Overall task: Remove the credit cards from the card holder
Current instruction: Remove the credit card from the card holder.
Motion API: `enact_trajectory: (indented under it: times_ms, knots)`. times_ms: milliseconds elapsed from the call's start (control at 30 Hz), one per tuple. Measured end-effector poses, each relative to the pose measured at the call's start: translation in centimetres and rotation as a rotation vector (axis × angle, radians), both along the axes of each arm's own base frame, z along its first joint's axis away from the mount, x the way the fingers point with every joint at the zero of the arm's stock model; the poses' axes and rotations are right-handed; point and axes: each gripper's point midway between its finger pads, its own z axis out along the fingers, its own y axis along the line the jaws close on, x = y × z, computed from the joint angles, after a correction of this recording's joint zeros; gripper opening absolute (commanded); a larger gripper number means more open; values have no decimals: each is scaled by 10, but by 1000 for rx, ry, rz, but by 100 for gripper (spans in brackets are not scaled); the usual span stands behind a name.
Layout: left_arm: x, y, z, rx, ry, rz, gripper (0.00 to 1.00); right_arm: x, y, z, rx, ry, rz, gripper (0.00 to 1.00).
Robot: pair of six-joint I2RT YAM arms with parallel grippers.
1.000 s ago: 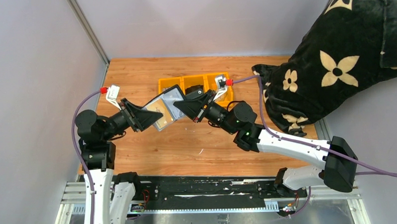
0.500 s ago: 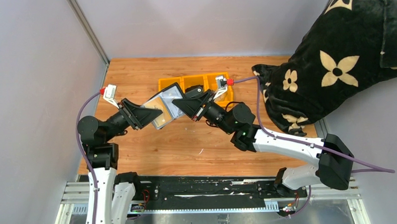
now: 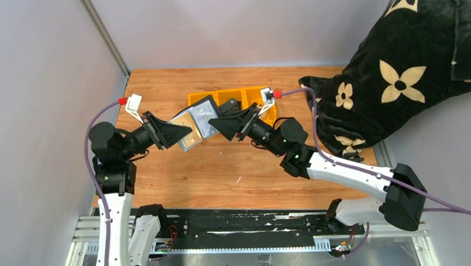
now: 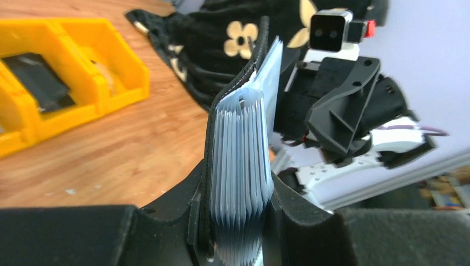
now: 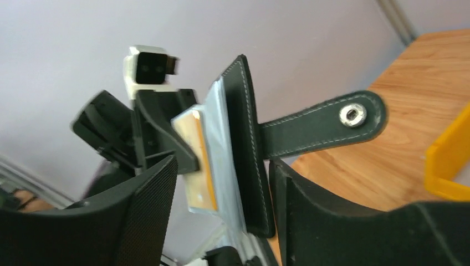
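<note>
The card holder hangs above the table between my two arms, its black cover folded back. My left gripper is shut on its left end. In the left wrist view the fingers squeeze the black cover and its stack of pale grey sleeves. A tan-gold credit card lies against the grey inside, also seen from above as the tan card. My right gripper is open; its jaws straddle the holder's black cover with a gap on the card side. The strap tab sticks out to the right.
A yellow three-compartment tray sits just behind the holder, with a dark item in one bin. A big black bag with cream flowers fills the right back corner. Grey walls stand at the left and back.
My right gripper has opened from shut and now stands round the holder's end. My left gripper has closed a little tighter and shifted slightly, holder still in it.
</note>
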Motion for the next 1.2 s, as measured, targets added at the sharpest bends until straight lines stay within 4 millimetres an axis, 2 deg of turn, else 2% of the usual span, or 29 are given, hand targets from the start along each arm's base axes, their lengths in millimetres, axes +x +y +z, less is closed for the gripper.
enact_trajectory:
  times_ms: [133,233,300,400,467,500,600,667,767,833,933,1200]
  knots:
    - [7,10,-1,177,-53,55,1,21,-22,-13,-125,10,-59,71]
    - [16,20,-13,298,-51,79,1,34,-41,-7,-215,-6,-114,69]
    - [21,28,-29,396,-29,82,1,29,-46,10,-247,-40,-101,68]
    - [25,36,-58,483,39,65,2,14,-41,37,-241,-87,-19,67]
    - [26,39,-77,521,102,40,3,4,-32,46,-228,-106,55,66]
    - [26,40,-83,532,125,28,3,-1,-25,45,-229,-108,106,66]
    - [20,40,-91,544,150,-3,3,-14,3,16,-264,-61,265,64]
    - [14,37,-90,537,143,-27,3,-20,20,-14,-299,-3,354,62]
    - [4,29,-84,504,124,-78,4,-32,35,-53,-332,81,465,59]
    - [-1,25,-81,482,113,-105,4,-38,40,-69,-337,126,517,58]
    - [-6,20,-76,454,100,-136,4,-46,44,-76,-319,156,580,58]
    - [-14,12,-67,393,89,-191,9,-51,46,-66,-271,133,617,57]
